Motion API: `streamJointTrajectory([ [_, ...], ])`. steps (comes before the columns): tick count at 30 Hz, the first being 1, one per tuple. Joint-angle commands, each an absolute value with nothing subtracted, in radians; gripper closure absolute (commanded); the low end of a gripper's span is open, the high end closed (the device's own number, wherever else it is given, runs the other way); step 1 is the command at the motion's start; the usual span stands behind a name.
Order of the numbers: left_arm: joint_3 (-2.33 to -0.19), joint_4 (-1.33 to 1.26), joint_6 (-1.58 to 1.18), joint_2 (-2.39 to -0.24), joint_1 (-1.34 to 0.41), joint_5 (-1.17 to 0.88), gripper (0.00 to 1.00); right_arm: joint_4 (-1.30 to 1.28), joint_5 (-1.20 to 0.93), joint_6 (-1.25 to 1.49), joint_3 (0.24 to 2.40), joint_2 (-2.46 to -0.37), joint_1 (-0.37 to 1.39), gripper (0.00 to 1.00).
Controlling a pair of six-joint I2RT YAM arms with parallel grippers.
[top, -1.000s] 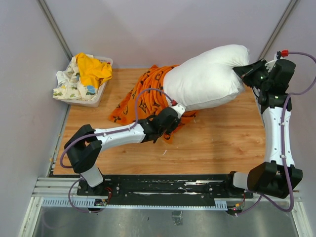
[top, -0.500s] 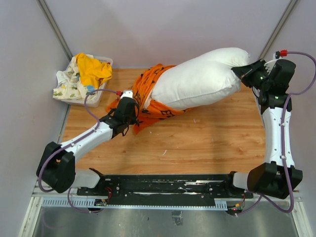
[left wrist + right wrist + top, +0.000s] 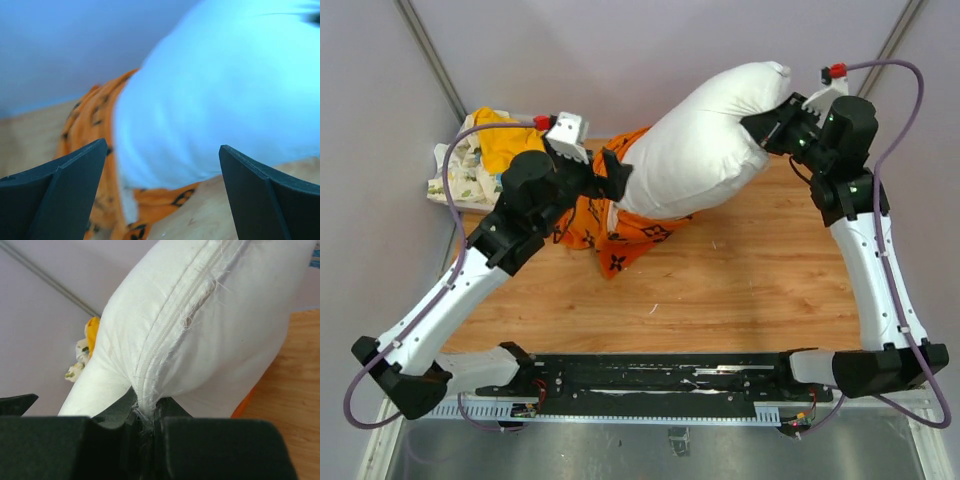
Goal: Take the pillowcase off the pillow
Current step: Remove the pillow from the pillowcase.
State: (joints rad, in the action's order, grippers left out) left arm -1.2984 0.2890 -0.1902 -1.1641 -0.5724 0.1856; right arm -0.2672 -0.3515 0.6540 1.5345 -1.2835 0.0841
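1. From the top camera, the pillow (image 3: pixel 705 140) hangs slanted. Its upper right corner is pinched in the right end effector (image 3: pixel 775 118), and its lower left end is sunk in the pillowcase (image 3: pixel 615 225), which lies bunched on the tabletop (image 3: pixel 760 290). The left end effector (image 3: pixel 612 172) sits just beside the case's upper edge. Expect both things to be light and soft: the pillow sags and the case is limp and likely slides off easily. Take hold of the case on its bunched folds, low and clear of the pillow. The left end effector's own body covers the case's mouth, so you cannot tell how deep the pillow sits.
2. From the left wrist, the fingers (image 3: pixel 60 195) stand spread wide with nothing between them. The picture is blurred. The pillow (image 3: pixel 225 90) fills most of it, with orange pillowcase (image 3: pixel 95 125) wrapping its lower left end. No hem can be made out.
3. From the right wrist, the jaws are pressed together on the pillow's stitched seam (image 3: pixel 172 325), where threads are frayed. That is a thin bite and it may slip under a hard pull. Only a sliver of the case (image 3: pixel 245 400) shows.
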Motion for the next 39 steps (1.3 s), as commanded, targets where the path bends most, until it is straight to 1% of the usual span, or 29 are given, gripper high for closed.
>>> streamJointTrajectory([
  [1, -1.301, 0.116, 0.148, -1.186, -0.876, 0.206, 0.01, -0.247, -0.310, 0.538, 1.650, -1.351, 0.234, 0.99],
  [2, -1.280, 0.055, 0.223, -1.203, -0.961, 0.277, 0.01, -0.261, -0.303, 0.531, 1.674, -1.375, 0.271, 0.99],
  [4, -1.229, -0.075, 0.349, -1.228, -1.078, 0.371, 0.01, -0.304, -0.271, 0.488, 1.724, -1.415, 0.339, 0.99],
  [6, -1.185, -0.185, 0.418, -1.239, -1.132, 0.377, 0.01, -0.338, -0.232, 0.454, 1.759, -1.434, 0.396, 0.99],
  [8, -1.186, -0.223, 0.425, -1.264, -1.137, 0.360, 0.01, -0.342, -0.213, 0.442, 1.771, -1.440, 0.431, 0.99],
  [10, -1.219, -0.241, 0.450, -1.323, -1.137, 0.440, 0.01, -0.340, -0.202, 0.440, 1.775, -1.443, 0.447, 0.99],
  [13, -1.275, -0.340, 0.549, -1.444, -1.137, 0.697, 0.01, -0.333, -0.202, 0.443, 1.784, -1.451, 0.464, 0.99],
  [15, -1.273, -0.537, 0.665, -1.507, -1.138, 0.871, 0.01, -0.333, -0.206, 0.442, 1.791, -1.458, 0.478, 0.99],
  [16, -1.235, -0.642, 0.708, -1.512, -1.137, 0.913, 0.01, -0.336, -0.209, 0.440, 1.795, -1.461, 0.483, 0.99],
  [18, -1.170, -0.750, 0.690, -1.465, -1.137, 0.888, 0.01, -0.344, -0.210, 0.433, 1.799, -1.463, 0.489, 0.99],
  [21, -1.056, -0.746, 0.563, -1.325, -1.137, 0.745, 0.01, -0.354, -0.194, 0.415, 1.796, -1.455, 0.489, 0.99],
  [23, -0.977, -0.775, 0.516, -1.231, -1.138, 0.700, 0.01, -0.354, -0.177, 0.403, 1.792, -1.448, 0.489, 0.99],
  [27, -0.786, -0.945, 0.545, -1.073, -1.142, 0.698, 0.01, -0.344, -0.172, 0.394, 1.790, -1.452, 0.489, 0.99],
  [30, -0.688, -0.953, 0.529, -0.972, -1.143, 0.613, 0.01, -0.342, -0.185, 0.398, 1.797, -1.466, 0.488, 0.99],
  [34, -0.700, -0.865, 0.570, -0.982, -1.142, 0.585, 0.01, -0.337, -0.202, 0.413, 1.801, -1.478, 0.488, 0.99],
  [37, -0.749, -0.813, 0.598, -1.047, -1.135, 0.567, 0.01, -0.331, -0.216, 0.423, 1.804, -1.480, 0.489, 0.99],
  [39, -0.799, -0.785, 0.584, -1.109, -1.098, 0.562, 0.01, -0.330, -0.223, 0.426, 1.802, -1.477, 0.489, 0.99],
])
